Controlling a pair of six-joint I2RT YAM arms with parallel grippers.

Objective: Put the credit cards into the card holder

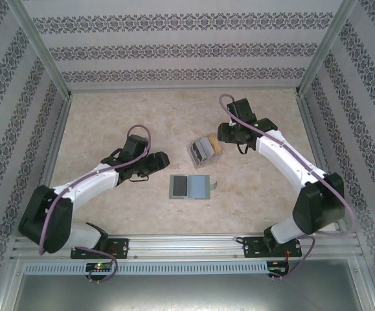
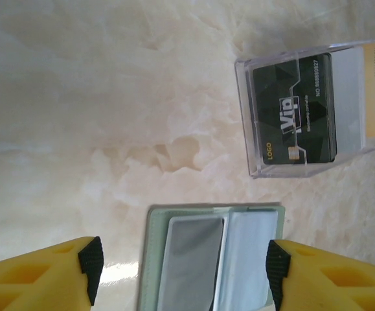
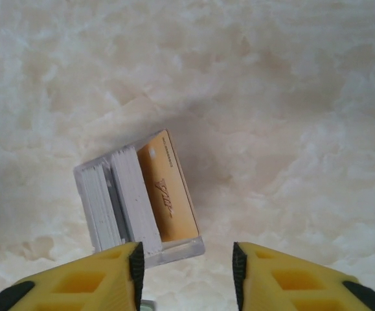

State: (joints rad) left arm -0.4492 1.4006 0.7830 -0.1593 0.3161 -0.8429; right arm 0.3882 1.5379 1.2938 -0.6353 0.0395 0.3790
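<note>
Spread wide and empty, the left gripper (image 1: 156, 162) hangs just left of the card holder (image 1: 189, 186). Beyond the card holder and to its right, the right gripper (image 1: 229, 134) is likewise parted and empty, beside a clear box (image 1: 204, 151). The credit cards (image 2: 295, 110) stand in that box, just beyond the card holder, which lies flat and unfolded.

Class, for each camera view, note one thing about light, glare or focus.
Top view: even light, faint shadows on the table. Left wrist: glare on the table beside the wallet, yet print on the dark card is sharp. Right wrist: the box casts a soft shadow; the table looks hazy.
</note>
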